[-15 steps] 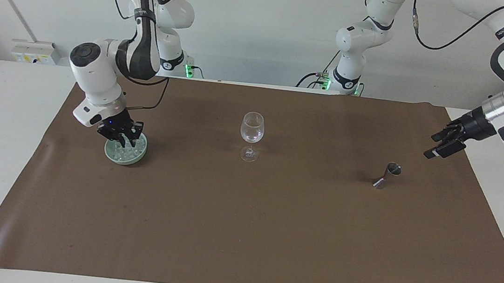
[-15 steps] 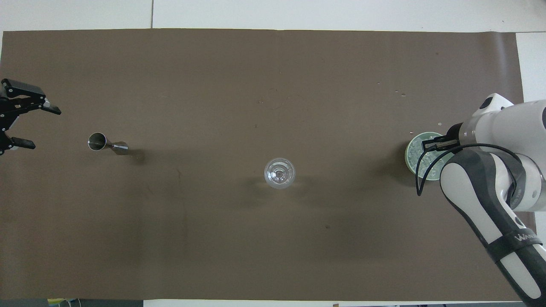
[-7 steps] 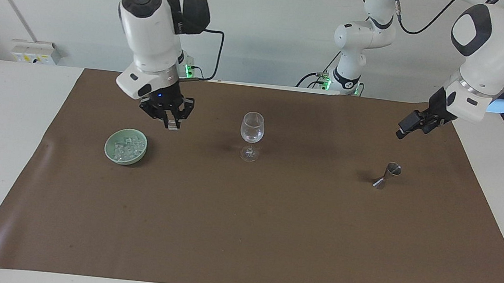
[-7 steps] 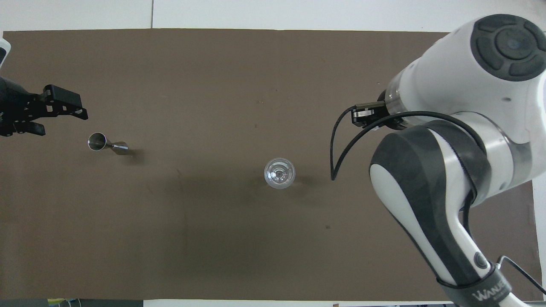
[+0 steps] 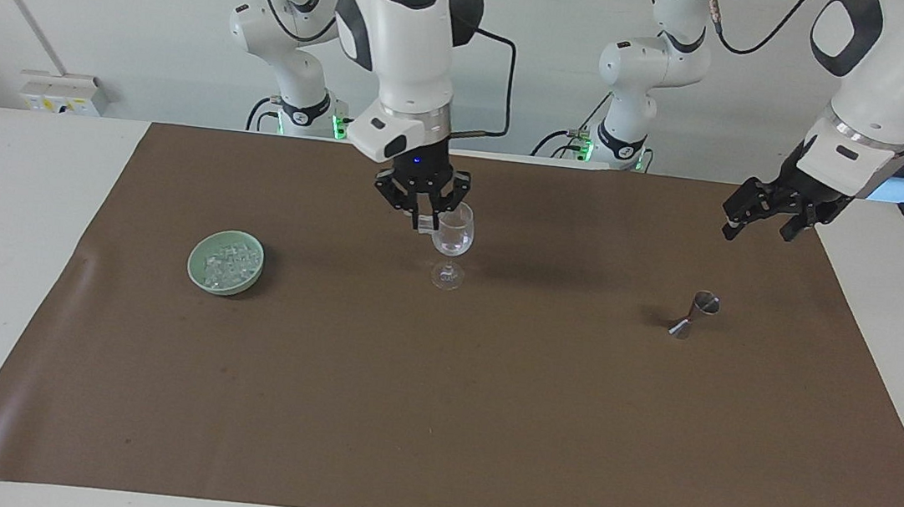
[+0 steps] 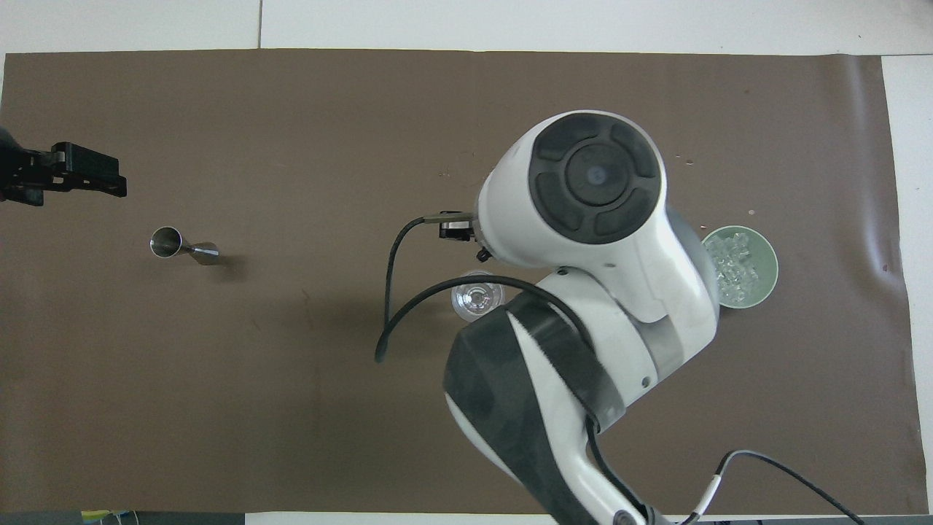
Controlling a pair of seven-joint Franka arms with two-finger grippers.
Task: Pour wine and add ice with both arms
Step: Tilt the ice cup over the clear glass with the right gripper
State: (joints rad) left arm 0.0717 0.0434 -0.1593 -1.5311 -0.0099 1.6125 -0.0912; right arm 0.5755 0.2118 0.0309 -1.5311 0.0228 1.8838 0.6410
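Observation:
A clear stemmed glass stands mid-mat; in the overhead view the glass is half hidden under the right arm. My right gripper hangs at the glass's rim, on the side toward the right arm's end, shut on a small whitish ice cube. The overhead view hides this gripper under its own wrist. More ice lies heaped in the pale green bowl. My left gripper is open and empty in the air, over the mat beside the steel jigger.
A brown mat covers the table. A black cable loops off the right arm's wrist near the glass. A few small specks lie on the mat near the bowl.
My right gripper rose out of the bowl with an ice cube and swung across to the glass's rim. My left gripper lifted and turned well round over the mat near the jigger.

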